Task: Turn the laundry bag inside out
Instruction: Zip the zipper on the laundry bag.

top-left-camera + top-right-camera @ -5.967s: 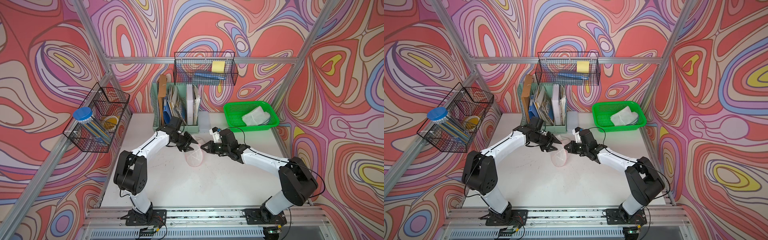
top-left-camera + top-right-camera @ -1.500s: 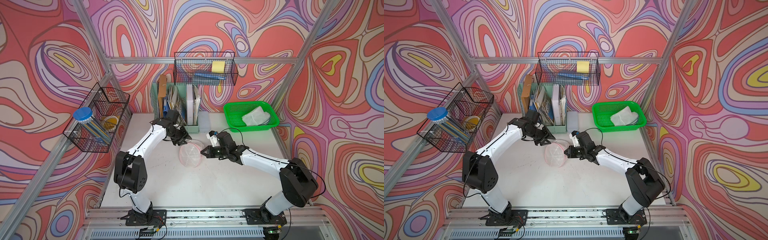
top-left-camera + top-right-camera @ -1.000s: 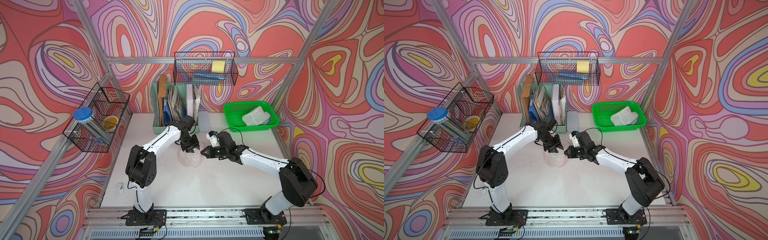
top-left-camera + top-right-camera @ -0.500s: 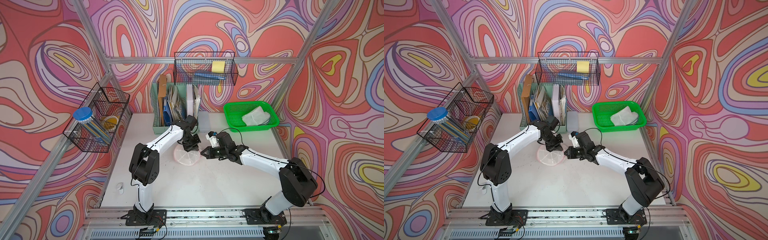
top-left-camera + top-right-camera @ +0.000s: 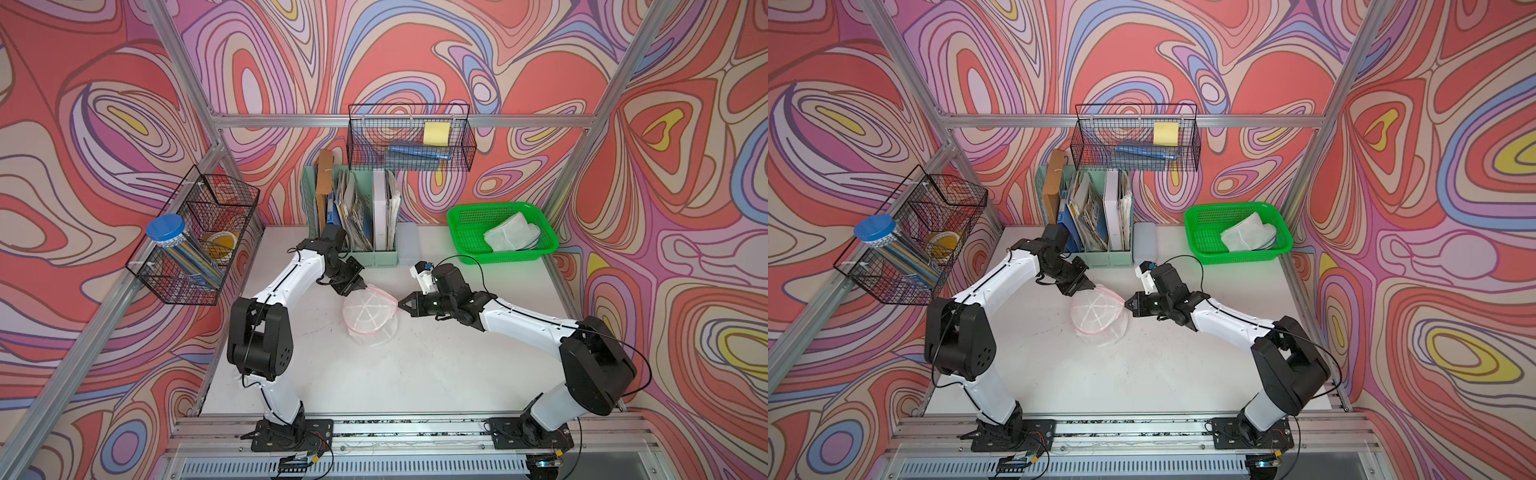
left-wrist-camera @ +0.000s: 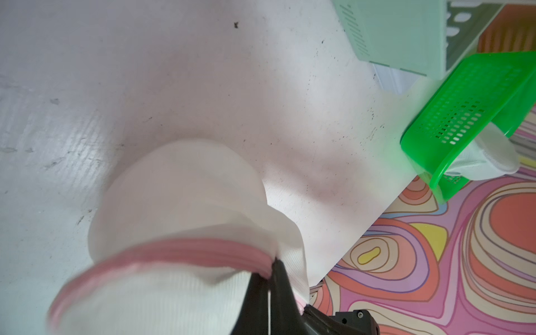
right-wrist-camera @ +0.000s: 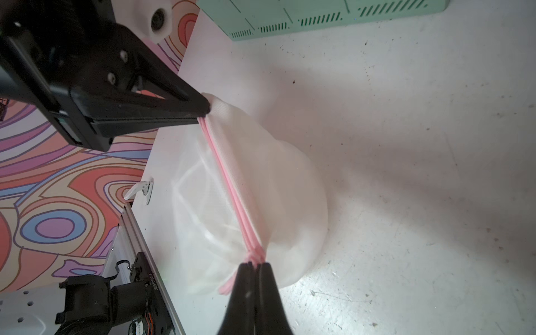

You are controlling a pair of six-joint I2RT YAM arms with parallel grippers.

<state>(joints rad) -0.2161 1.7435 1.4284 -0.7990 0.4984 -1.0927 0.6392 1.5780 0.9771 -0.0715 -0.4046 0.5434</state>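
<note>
Far left, hung on the frame: a wire basket (image 5: pixel 178 286) holding a blue-lidded jar (image 5: pixel 166 227). Further along, against the back wall: a mint file rack (image 5: pixel 384 258) stuffed with papers, with a second wire basket (image 5: pixel 459 143) mounted above. In front of the rack, the left gripper (image 5: pixel 365 286), jaws pressed together on the pink rim of the laundry bag (image 5: pixel 370 311), pinching the side nearer the back wall; confirmed close up in the left wrist view, black tips closed on the pink hem with white mesh bunched around them. Held near the middle of the white table (image 5: pixel 415 374), between the two grippers: the laundry bag, translucent white mesh, rim lifted, body sagging below toward the tabletop, white seams crossing inside. Just right of it, the right gripper (image 5: pixel 402 304), jaws shut tight on the opposite point of the rim; in the right wrist view, pink hem stretched in a straight line from one pinch to the other. Far right, well apart from the laundry bag: a green basket (image 5: pixel 462 241) with folded white cloth (image 5: pixel 511 237) inside
</note>
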